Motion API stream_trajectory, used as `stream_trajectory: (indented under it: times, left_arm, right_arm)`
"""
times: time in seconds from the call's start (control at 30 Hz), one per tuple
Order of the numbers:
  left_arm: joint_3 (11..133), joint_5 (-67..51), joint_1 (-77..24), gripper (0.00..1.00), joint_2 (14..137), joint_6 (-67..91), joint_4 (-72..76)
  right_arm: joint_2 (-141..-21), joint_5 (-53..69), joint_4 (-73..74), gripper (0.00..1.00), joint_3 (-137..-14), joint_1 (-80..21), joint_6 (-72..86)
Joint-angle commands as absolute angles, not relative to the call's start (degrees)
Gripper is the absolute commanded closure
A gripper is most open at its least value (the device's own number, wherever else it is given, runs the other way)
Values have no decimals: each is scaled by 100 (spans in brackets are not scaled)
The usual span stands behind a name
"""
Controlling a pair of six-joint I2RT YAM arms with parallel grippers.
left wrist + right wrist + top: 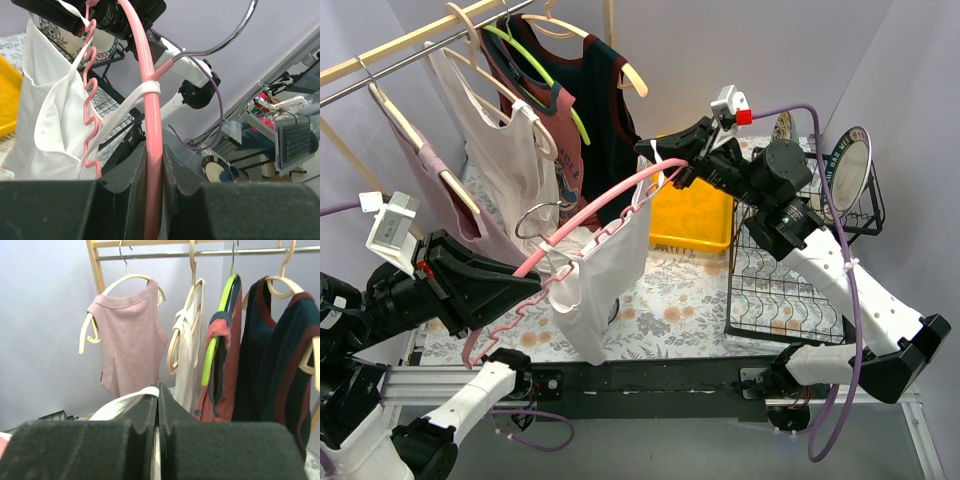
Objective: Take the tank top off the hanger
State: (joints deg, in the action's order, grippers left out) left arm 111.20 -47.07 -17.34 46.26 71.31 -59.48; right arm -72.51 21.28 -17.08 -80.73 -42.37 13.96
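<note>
Now left gripper [154,156] clamps hanger [610,200], right gripper [158,392] pinches tank top [605,275] strap [117,405]; hard pull could snag strap.

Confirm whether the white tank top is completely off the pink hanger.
No, a strap of the white tank top loops around the pink hanger.
</note>
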Motion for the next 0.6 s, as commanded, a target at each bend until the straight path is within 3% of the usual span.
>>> stream_trajectory:
  times: [0.0, 0.3, 0.47, 0.57]
  left_arm:
    - [11039, -4685, -1749, 100, 4974, 7076, -6328]
    - [11961, -4527, -2222, 100, 5388, 6811, -6855]
    - [11743, -4614, -2715, 100, 5238, 7294, -6083]
    - [12301, -4316, -2874, 100, 5501, 6971, -6581]
  right_arm:
    - [-6935, 2391, -2250, 99, -8200, -4307, 1108]
    - [-6407, 2083, -1882, 99, -7884, -4254, 212]
    - [-6118, 2880, -1766, 99, -7639, -4254, 9]
    - [-5794, 3233, -1933, 99, -7253, -4254, 35]
